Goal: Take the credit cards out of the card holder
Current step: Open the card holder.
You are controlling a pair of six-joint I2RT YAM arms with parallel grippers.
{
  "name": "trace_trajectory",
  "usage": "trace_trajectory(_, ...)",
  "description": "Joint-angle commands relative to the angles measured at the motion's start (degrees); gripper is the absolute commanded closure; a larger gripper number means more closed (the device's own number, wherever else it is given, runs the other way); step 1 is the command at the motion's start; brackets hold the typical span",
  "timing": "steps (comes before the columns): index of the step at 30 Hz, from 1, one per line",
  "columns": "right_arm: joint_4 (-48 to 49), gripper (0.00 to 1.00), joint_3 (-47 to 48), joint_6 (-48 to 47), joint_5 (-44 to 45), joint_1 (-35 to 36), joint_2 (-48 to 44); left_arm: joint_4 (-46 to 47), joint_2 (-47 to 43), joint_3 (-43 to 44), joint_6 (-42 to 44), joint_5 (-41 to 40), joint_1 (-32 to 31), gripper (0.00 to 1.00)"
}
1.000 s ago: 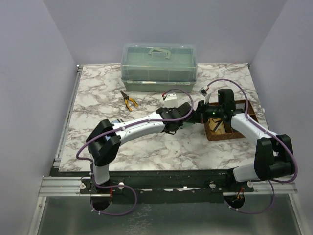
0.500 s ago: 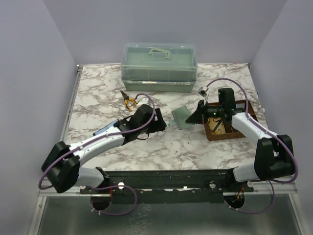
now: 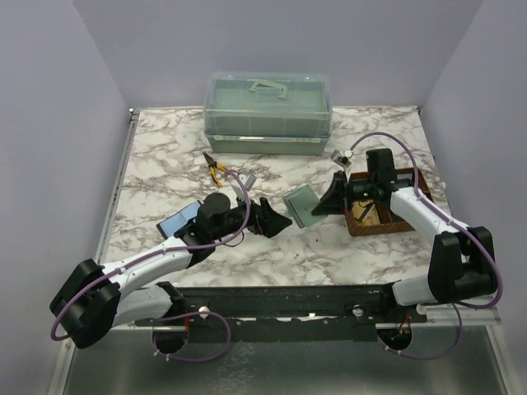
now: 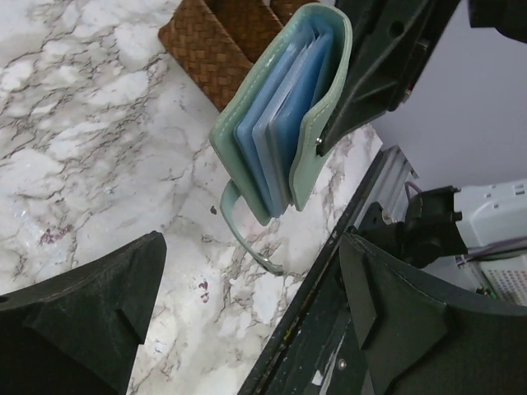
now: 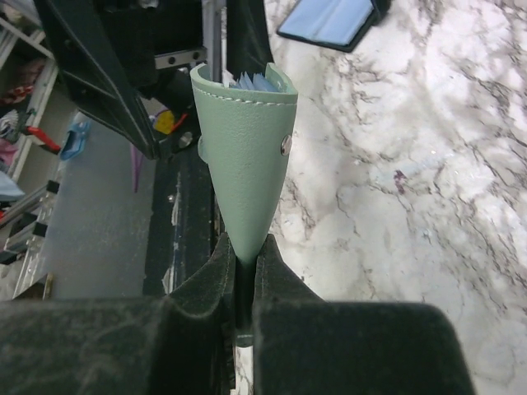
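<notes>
The card holder (image 3: 301, 204), a grey-green soft wallet, hangs above the table, pinched at one edge by my shut right gripper (image 3: 328, 202). In the right wrist view the holder (image 5: 244, 156) rises from between the closed fingers (image 5: 206, 280). The left wrist view shows it partly open (image 4: 280, 123), with blue pocket leaves inside and a thin strap (image 4: 247, 243) dangling. My left gripper (image 3: 278, 220) stands wide open just left of the holder, apart from it, with nothing between its fingers (image 4: 82, 304). The credit cards are hidden; only blue leaf edges show.
A brown woven basket (image 3: 394, 224) sits under the right arm, with something tan inside. A pale green lidded box (image 3: 268, 111) stands at the back. Yellow-handled pliers (image 3: 218, 171) and a black-framed blue panel (image 3: 179, 218) lie on the marble left of centre.
My left gripper has opened, let go of the holder and drawn back to the near left. The right gripper still holds the holder, now slightly further left.
</notes>
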Motion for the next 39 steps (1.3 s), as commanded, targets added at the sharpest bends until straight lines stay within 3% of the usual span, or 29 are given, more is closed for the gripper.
trace_trajectory(1, -3.91, 1.00, 1.91, -4.67, -9.33, -0.05, -1.07, 11.81, -1.67, -2.78, 6.04, 5.67, 0.08, 0.08)
trace_trajectory(4, -5.07, 1.00, 2.07, -6.07, -12.08, -0.05, -1.23, 12.61, -1.61, -2.91, 6.04, 5.99, 0.14, 0.26)
trace_trajectory(13, -6.98, 1.00, 2.40, -7.68, -15.09, -0.05, -0.95, 24.87, 4.43, -3.63, -0.48, 10.26, 0.08, 0.34)
trace_trajectory(17, -7.50, 1.00, 2.54, -8.10, -15.35, -0.05, -0.98, 26.56, 7.52, -2.11, -1.22, 12.63, 0.13, 0.60)
trace_trajectory(22, -7.74, 1.00, 2.68, -8.21, -15.42, -0.05, -0.95, 26.90, 8.29, -1.34, -1.44, 14.85, 0.14, 0.71)
trace_trajectory(24, -7.79, 1.00, 2.64, -8.21, -15.43, -0.05, -0.91, 27.08, 7.78, -1.69, -1.61, 14.61, 0.14, 0.70)
trace_trajectory(27, -7.88, 1.00, 2.64, -8.22, -15.52, -0.05, -0.78, 27.22, 7.19, -1.91, -1.87, 14.73, 0.12, 0.56)
trace_trajectory(39, -8.32, 1.00, 2.69, -8.26, -16.12, -0.05, -0.36, 30.28, 9.40, -1.27, -3.53, 15.02, 0.09, 0.62)
